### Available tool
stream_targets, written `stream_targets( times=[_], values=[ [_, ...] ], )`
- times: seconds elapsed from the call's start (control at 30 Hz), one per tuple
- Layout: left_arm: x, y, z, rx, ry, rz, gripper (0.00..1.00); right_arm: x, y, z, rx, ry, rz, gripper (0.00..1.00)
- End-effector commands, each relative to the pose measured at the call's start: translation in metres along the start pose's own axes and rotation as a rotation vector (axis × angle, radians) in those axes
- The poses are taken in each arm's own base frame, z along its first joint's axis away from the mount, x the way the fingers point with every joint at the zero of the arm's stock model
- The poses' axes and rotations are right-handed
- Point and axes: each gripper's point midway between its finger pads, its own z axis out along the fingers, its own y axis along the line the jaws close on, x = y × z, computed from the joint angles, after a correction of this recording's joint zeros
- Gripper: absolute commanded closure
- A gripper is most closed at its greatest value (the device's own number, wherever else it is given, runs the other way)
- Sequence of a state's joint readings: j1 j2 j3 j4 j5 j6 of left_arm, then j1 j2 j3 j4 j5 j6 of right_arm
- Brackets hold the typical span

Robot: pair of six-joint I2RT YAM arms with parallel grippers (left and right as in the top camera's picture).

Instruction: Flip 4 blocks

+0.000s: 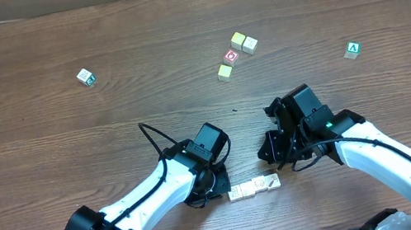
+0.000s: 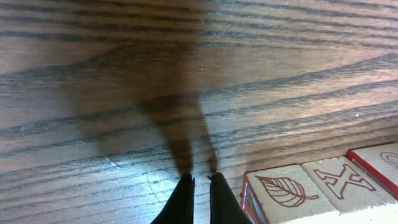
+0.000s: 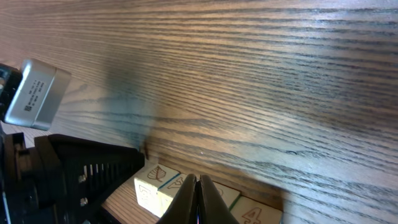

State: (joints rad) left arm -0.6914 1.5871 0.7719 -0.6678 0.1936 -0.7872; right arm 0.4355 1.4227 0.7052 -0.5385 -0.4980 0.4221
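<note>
Several cream-faced blocks [image 1: 254,188] lie side by side in a short row near the table's front edge. In the left wrist view the leaf block [image 2: 283,193] and the X block [image 2: 342,180] sit just right of my left gripper [image 2: 200,179], which is shut and empty over bare wood. My right gripper [image 3: 196,178] is also shut and empty, hovering above the row, with the leaf block [image 3: 158,177] at its left and the "4" block [image 3: 255,214] at its right. From overhead, the left gripper [image 1: 215,182] is left of the row and the right gripper [image 1: 272,154] is above its right end.
A red-faced cube [image 1: 231,57] sits far back among three pale cubes [image 1: 243,42]. A green "A" cube [image 1: 353,49] lies at the right and a white-green cube [image 1: 85,77] at the far left. The left arm's black body [image 3: 68,180] is close to the row.
</note>
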Motion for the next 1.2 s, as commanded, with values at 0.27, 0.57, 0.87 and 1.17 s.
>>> stream_targets(
  times=[0.27, 0.57, 0.87, 1.17],
  values=[
    [-0.003, 0.005, 0.002, -0.019, -0.011, -0.028, 0.96, 0.0, 0.022, 0.025, -0.018, 0.021, 0.004, 0.96],
    [-0.003, 0.005, 0.002, -0.022, -0.009, -0.029, 0.96, 0.001, 0.004, 0.025, 0.078, 0.004, 0.102, 0.96],
    [-0.003, 0.005, 0.002, -0.021, -0.009, -0.029, 0.96, 0.005, -0.003, 0.024, 0.108, 0.013, 0.193, 0.96],
    [-0.003, 0.005, 0.002, -0.021, -0.01, -0.029, 0.96, 0.02, 0.007, 0.03, 0.113, 0.054, 0.146, 0.96]
  ],
)
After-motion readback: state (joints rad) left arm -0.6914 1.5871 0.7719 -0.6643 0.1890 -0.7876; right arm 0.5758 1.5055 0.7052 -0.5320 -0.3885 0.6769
